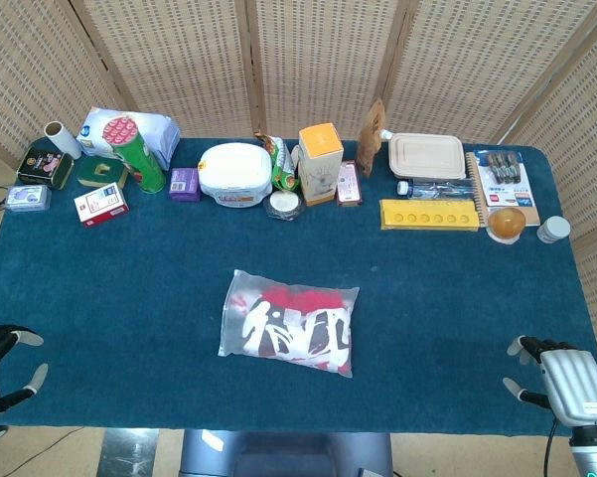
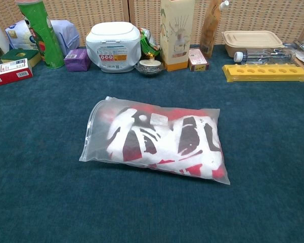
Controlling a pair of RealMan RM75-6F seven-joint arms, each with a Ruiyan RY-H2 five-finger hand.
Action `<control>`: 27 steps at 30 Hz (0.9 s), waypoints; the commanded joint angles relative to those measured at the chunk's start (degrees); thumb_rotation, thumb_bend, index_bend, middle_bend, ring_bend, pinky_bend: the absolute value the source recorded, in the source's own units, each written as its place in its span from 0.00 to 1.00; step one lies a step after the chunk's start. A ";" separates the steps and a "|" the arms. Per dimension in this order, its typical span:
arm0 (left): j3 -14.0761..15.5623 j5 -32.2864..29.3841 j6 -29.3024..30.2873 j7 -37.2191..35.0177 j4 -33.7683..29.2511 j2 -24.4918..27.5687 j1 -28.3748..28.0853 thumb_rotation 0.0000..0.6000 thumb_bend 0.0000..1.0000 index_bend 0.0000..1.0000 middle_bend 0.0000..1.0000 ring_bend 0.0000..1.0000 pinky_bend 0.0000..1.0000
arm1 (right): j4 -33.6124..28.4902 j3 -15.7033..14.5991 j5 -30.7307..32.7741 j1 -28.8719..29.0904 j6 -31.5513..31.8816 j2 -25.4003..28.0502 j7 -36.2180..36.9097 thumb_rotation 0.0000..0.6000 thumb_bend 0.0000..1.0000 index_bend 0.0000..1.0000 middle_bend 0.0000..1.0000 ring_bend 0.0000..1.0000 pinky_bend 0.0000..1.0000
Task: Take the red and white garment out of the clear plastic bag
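A clear plastic bag lies flat in the middle of the blue table, and the folded red and white garment shows through it. In the chest view the bag fills the centre, with the garment inside and the bag's mouth edge at its left end. My left hand hangs at the table's near left corner, fingers apart and holding nothing. My right hand sits at the near right corner, fingers apart and empty. Both hands are far from the bag and are absent from the chest view.
Along the far edge stand a green can, a white tub, an orange-topped carton, a yellow tray, a lidded food box and small boxes. A wicker screen stands behind the table.
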 commanded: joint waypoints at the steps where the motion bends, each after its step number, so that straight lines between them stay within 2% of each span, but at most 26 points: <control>1: 0.06 -0.13 -0.24 0.21 -0.04 -0.07 -0.06 1.00 0.31 0.41 0.36 0.23 0.28 | 0.20 0.03 0.26 0.11 -0.31 -0.14 0.18 0.97 0.18 0.46 0.56 0.58 0.57; 27: -0.03 -0.03 -0.30 0.48 -0.20 0.65 -0.18 1.00 0.31 0.41 0.36 0.23 0.28 | 0.97 0.04 -1.07 0.52 0.32 -0.44 2.73 0.97 0.18 0.46 0.56 0.58 0.57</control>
